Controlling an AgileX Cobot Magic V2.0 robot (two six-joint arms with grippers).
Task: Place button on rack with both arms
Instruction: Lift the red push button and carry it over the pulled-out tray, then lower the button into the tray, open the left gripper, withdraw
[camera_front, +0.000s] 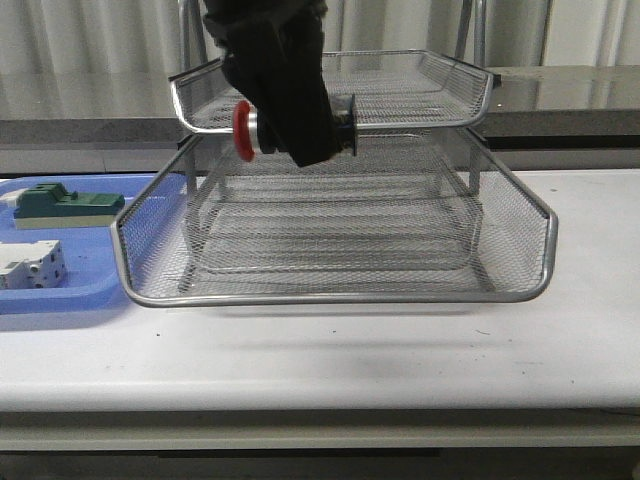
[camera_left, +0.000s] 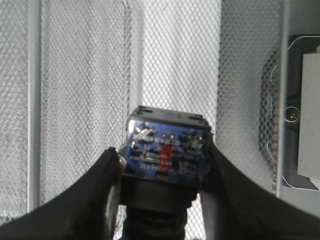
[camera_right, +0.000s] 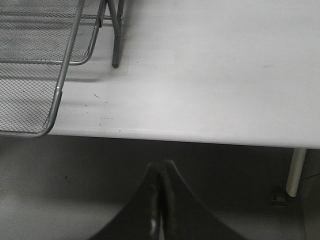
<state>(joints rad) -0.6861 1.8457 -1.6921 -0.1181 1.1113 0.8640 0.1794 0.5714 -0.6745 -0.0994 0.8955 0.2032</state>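
Currently the left gripper (camera_front: 300, 125) is pinching the button (camera_front: 245, 130) over the rack (camera_front: 335, 290), red head sideways; the part is looking light, rigid, best clamped on its blue block (camera_left: 165, 150). The right gripper (camera_right: 159, 210) is hanging pressed together off the bench (camera_right: 210, 75), and the button's black body is hiding behind the left gripper's fingers (camera_left: 95, 190).

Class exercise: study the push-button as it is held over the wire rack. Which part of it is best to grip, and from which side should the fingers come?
Grip the button across its blue rear block, as the left gripper does: one finger on each flat side. The block's flat, parallel faces probably seat the pads better than the round body or the red mushroom head, which sticks out sideways above the rack.
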